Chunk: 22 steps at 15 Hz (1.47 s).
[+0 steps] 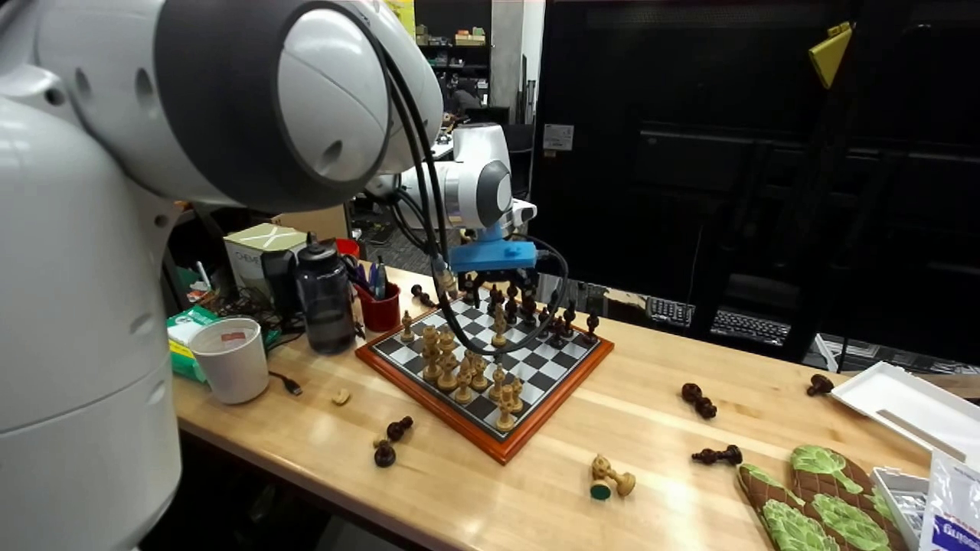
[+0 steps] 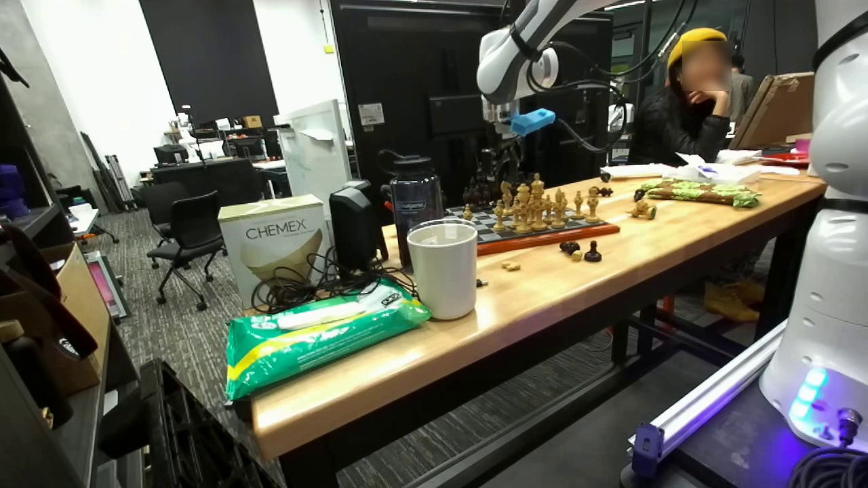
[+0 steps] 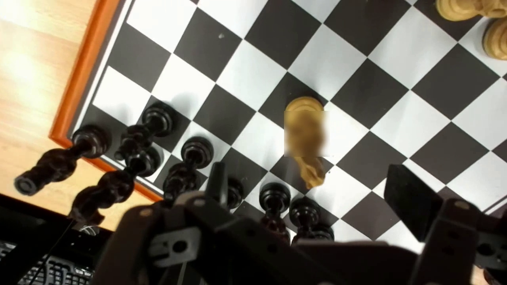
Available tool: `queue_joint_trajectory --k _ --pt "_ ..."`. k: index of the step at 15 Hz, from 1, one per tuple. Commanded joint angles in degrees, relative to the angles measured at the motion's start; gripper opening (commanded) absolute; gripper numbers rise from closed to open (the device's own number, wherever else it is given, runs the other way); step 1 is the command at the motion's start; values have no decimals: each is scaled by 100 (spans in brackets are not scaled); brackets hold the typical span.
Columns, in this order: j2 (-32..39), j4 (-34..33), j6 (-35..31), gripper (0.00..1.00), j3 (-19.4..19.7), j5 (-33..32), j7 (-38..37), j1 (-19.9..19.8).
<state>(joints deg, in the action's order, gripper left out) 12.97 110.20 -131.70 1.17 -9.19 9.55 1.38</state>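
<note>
- Surface (image 1: 651, 428), pale wood: was shown in both exterior views; all the smaller items below were carried on or above it.
- Arm (image 2: 834, 291), white with grey joints, a blue block (image 1: 494, 255) fitted at its wrist: was extended over the surface.
- Chessboard (image 1: 557, 396), orange-brown rim, black and silvery squares: was laid flat beneath the arm's wrist.
- Box (image 2: 274, 237), pale, lettered CHEMEX: was stood near one end of the surface.
- Green packet (image 2: 325, 332), yellow stripe: was laid along the same end.
- Oven mitt (image 1: 834, 528), brown, quilted, green-printed: was laid well apart from the box.
- Bottle (image 1: 325, 302), dark, translucent: was stood upright.
- White cup (image 2: 444, 271): was stood just beside the packet.
- Red holder (image 1: 380, 310): was filled with pens and stood near the chessboard's corner.
- Fingers (image 3: 412, 202): were found released, spread wide above the chessboard.
- Pale chess piece (image 3: 305, 138), partly blurred: was stood upright on the chessboard, framed between the fingers in the wrist view, apart from both.
- Dark pieces (image 1: 570, 315): were grouped standing along the far side, some partly hidden by the fingers in the wrist view.
- Pale group (image 1: 446, 371): was clustered on the opposite part.
- Toppled pieces (image 1: 718, 456), dark and pale: were scattered around the chessboard.
</note>
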Motion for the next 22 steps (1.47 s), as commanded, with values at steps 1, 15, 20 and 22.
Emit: queue_joint_trajectory --k 1,15,20,22 --pt "42 -100 203 100 -70 239 -184 -62" --pt "230 -150 206 61 -64 492 -375 -118" --pt "394 -326 205 21 -95 462 -297 -100" --pt "451 -400 239 6 -106 457 -307 -96"
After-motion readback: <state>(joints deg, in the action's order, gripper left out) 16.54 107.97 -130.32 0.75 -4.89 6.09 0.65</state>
